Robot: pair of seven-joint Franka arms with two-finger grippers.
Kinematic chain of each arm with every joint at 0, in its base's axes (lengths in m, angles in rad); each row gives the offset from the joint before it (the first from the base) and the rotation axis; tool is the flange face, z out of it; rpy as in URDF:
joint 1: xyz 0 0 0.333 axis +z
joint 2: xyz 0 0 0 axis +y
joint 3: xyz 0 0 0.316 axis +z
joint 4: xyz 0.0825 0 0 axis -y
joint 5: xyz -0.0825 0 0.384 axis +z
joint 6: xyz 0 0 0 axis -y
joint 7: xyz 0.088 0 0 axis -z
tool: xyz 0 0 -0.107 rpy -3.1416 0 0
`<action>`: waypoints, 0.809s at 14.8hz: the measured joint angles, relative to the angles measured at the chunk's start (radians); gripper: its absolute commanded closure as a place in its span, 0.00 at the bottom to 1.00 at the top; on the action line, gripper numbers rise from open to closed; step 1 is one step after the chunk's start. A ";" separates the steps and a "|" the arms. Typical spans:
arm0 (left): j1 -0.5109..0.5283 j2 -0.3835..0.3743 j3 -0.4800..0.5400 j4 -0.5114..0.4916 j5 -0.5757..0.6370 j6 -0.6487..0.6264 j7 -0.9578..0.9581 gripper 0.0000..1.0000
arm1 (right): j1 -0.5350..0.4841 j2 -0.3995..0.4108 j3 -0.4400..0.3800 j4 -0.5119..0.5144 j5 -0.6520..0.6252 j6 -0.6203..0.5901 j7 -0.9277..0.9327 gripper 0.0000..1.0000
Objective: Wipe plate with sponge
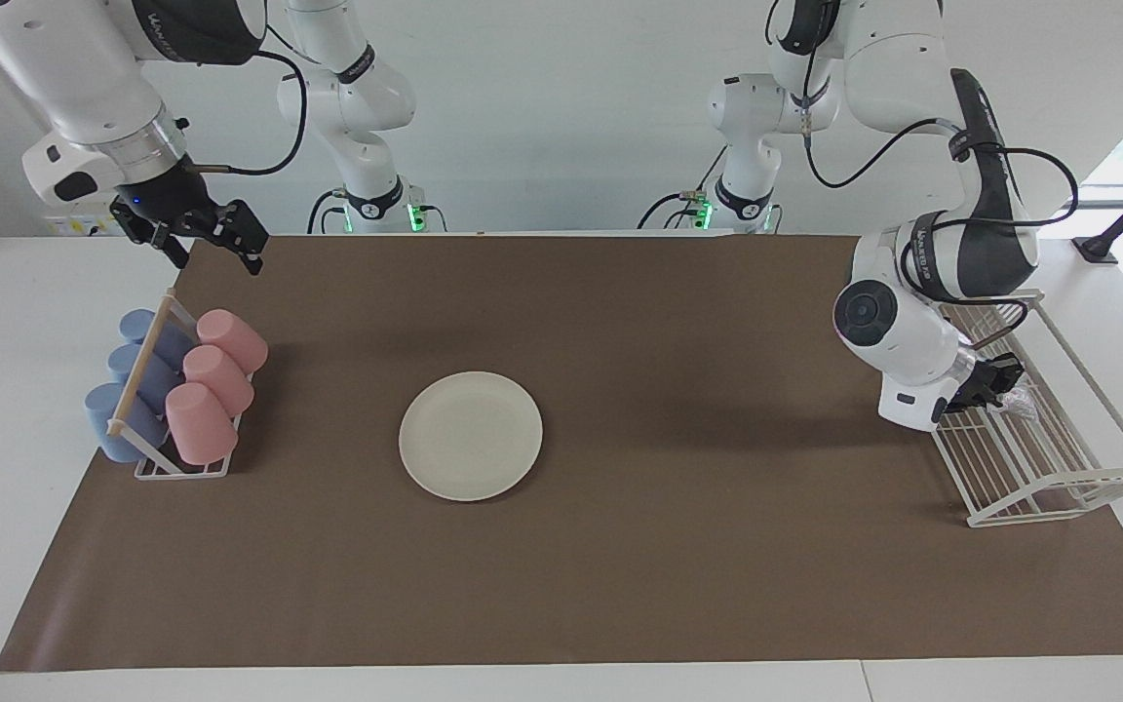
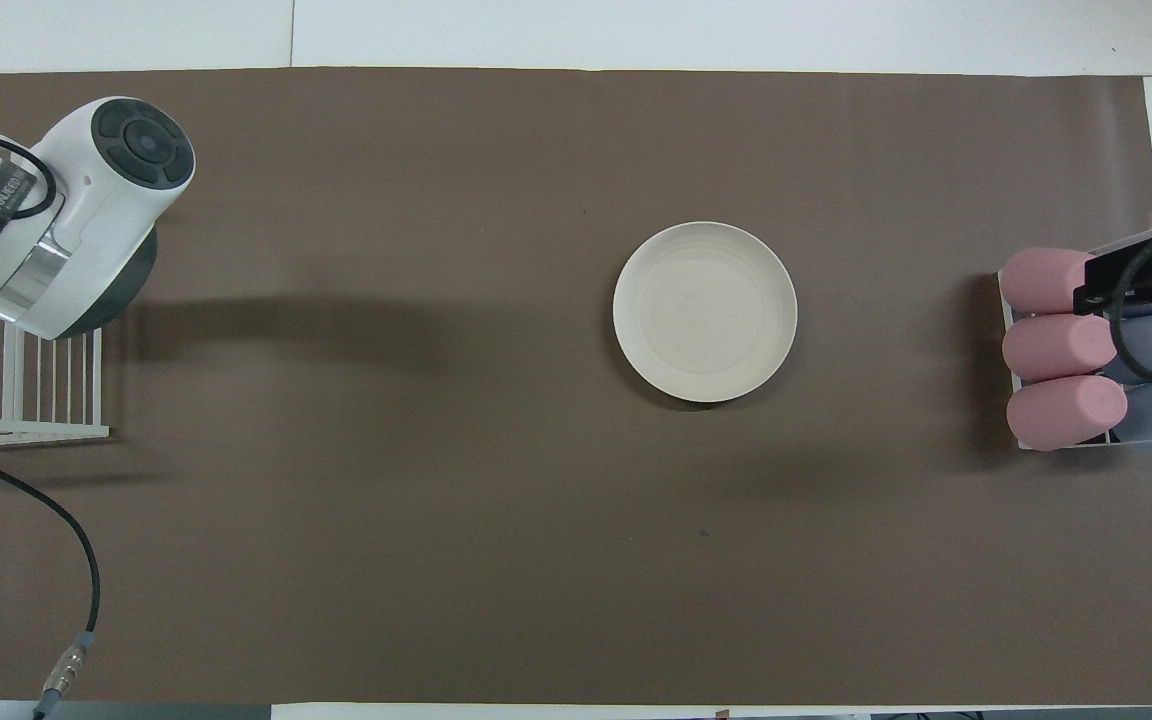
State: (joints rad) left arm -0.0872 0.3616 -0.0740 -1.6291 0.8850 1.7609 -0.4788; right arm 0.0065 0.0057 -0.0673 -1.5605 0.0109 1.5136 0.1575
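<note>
Item one: my left claw (image 1: 1000,388), at the right of the facing view, reaches over the white wire rack (image 1: 1059,487) with its tips clamped on the sponge (image 1: 1020,400), a small silvery wad at the rack's upper end; I judge the grip is taken there because that is where the sponge was stored. Item two: the plate (image 1: 471,436), cream-white, lies flat and bare at the middle of the brown mat (image 1: 620,585) on the bench, well apart from the sponge, open to a wipe from above. Item three: my right claw (image 1: 199,237), upper left of the facing view, waits with tips apart over the mat's corner, above the cup rack (image 1: 181,468) of pink and blue cups, clear of the plate.
</note>
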 measured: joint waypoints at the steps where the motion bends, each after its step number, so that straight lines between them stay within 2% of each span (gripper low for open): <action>1: 0.000 -0.014 -0.007 0.034 -0.079 -0.038 0.000 1.00 | 0.000 0.000 0.000 0.000 0.010 0.000 0.065 0.00; 6: -0.002 -0.062 -0.086 0.240 -0.444 -0.285 0.003 1.00 | -0.002 0.000 -0.008 0.000 0.063 0.000 0.358 0.00; 9: 0.006 -0.109 -0.083 0.287 -0.754 -0.319 -0.003 1.00 | 0.000 0.000 -0.007 0.000 0.080 -0.001 0.548 0.00; 12: 0.064 -0.167 -0.070 0.290 -1.097 -0.326 -0.013 1.00 | 0.001 -0.001 0.003 0.000 0.141 -0.019 0.774 0.00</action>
State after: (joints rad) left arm -0.0231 0.1944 -0.1445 -1.3389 -0.2116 1.4354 -0.4920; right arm 0.0078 0.0046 -0.0643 -1.5602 0.1520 1.4950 0.9311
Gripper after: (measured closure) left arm 0.943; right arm 0.000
